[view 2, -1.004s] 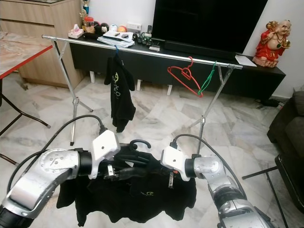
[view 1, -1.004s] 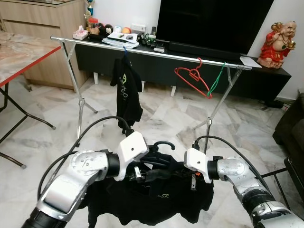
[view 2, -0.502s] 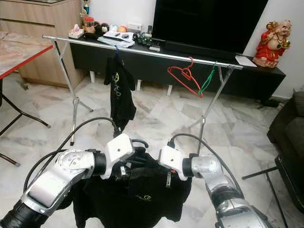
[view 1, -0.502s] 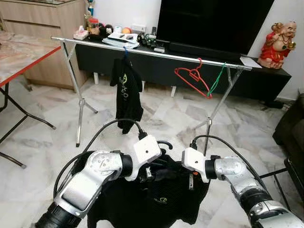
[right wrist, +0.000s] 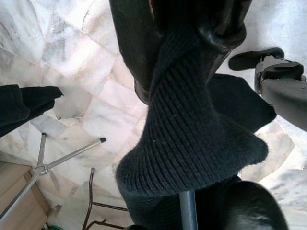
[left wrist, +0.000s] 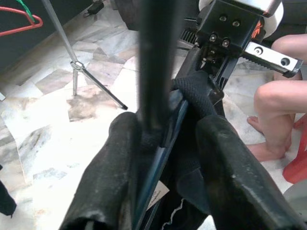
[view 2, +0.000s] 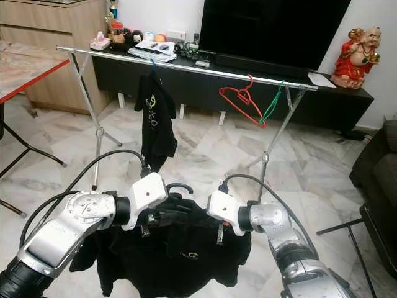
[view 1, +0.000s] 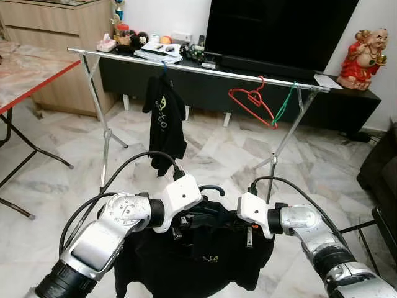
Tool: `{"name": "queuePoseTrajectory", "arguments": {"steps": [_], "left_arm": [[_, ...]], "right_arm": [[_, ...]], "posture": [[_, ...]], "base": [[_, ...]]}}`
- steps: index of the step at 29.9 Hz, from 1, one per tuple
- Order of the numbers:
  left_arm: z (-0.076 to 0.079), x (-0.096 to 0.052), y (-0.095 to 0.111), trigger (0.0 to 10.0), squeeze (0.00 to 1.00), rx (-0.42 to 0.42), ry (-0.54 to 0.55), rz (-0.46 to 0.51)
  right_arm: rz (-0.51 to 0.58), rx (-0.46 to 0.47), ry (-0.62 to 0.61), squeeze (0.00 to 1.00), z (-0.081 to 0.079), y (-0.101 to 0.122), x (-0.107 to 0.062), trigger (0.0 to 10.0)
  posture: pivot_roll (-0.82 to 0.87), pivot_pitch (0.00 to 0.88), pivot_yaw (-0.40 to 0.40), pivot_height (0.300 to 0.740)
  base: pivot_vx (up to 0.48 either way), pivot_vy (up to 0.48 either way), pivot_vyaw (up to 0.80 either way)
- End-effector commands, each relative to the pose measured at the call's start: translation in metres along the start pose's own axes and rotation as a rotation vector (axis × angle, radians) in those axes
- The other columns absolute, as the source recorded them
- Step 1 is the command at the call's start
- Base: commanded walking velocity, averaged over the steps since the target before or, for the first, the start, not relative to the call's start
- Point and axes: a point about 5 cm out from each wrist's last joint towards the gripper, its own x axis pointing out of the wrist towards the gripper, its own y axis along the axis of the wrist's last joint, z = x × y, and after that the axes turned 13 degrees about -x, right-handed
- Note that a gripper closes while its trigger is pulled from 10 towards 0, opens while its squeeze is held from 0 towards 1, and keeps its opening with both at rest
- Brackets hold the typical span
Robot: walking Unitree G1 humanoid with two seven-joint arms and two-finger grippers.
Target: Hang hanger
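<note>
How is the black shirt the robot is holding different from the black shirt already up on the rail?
The held shirt hangs low between the left tool and right tool, spread wide, its hanger hook free. The hung shirt dangles narrow from the rail on a blue hook. Both are black with a pale logo.

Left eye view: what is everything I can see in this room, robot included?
Clothes rail: one, silver, across the room before the TV unit.
Shirt on rail: one, black, hanging left of the rail's middle.
Empty hangers: one red, one green, at the rail's right end.
TV: one, black, on a dark low unit.
Statue: one, red and gold, on the unit's right end.
Table: one, marble top with red edge, far left.
Held shirt: one, black, on a dark hanger, between both arms.
Person's bare legs: beside the robot, in the left wrist view.
Left gripper: fingers open around the hanger.
Right gripper: fingers pinching the shirt's collar.
</note>
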Motion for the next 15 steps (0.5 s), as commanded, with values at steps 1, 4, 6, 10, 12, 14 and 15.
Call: {"name": "queuePoseTrajectory", "arguments": {"steps": [1, 4, 6, 10, 12, 14, 15], "left_arm": [[-0.0002, 0.0009, 0.0014, 0.0, 0.0, 0.013, -0.003, 0.003], [0.0006, 0.0016, 0.0024, 0.0, 0.0, 0.011, -0.009, 0.008], [0.0014, 0.0023, 0.002, 0.0, 0.0, 0.011, -0.014, 0.005], [0.0033, 0.0024, -0.0001, 0.0, 0.0, 0.018, -0.026, -0.013], [0.0026, 0.0016, -0.0011, 0.0, 0.0, 0.027, -0.023, -0.026], [0.0013, 0.0002, -0.0049, 0.0, 0.0, 0.049, -0.019, -0.066], [0.0012, -0.0001, -0.0059, 0.0, 0.0, 0.055, -0.019, -0.076]], "right_arm": [[0.012, -0.03, -0.045, 0.0, 0.0111, 0.0054, -0.0058, 0.0], [0.012, -0.031, -0.042, 0.0, 0.0108, 0.0054, -0.0055, 0.0], [0.013, -0.03, -0.042, 0.0, 0.0108, 0.0055, -0.0053, 0.0], [0.014, -0.028, -0.045, 0.0, 0.0107, 0.0054, -0.0052, 0.0], [0.013, -0.028, -0.045, 0.0, 0.0108, 0.0055, -0.0052, 0.0], [0.013, -0.028, -0.046, 0.0, 0.0111, 0.0055, -0.0053, 0.0], [0.013, -0.028, -0.046, 0.0, 0.0112, 0.0055, -0.0053, 0.0]], "posture": [[0.17, 0.0, -0.152, 0.74], [0.17, 0.0, -0.153, 0.74], [0.17, 0.0, -0.151, 0.74], [0.17, 0.0, -0.151, 0.74], [0.17, 0.0, -0.151, 0.74], [0.17, 0.0, -0.15, 0.74], [0.17, 0.0, -0.15, 0.74]], "base": [[0.0, 0.0, 0.0], [0.0, 0.0, 0.0], [0.0, 0.0, 0.0], [0.0, 0.0, 0.0], [0.0, 0.0, 0.0], [0.0, 0.0, 0.0], [0.0, 0.0, 0.0]]}}
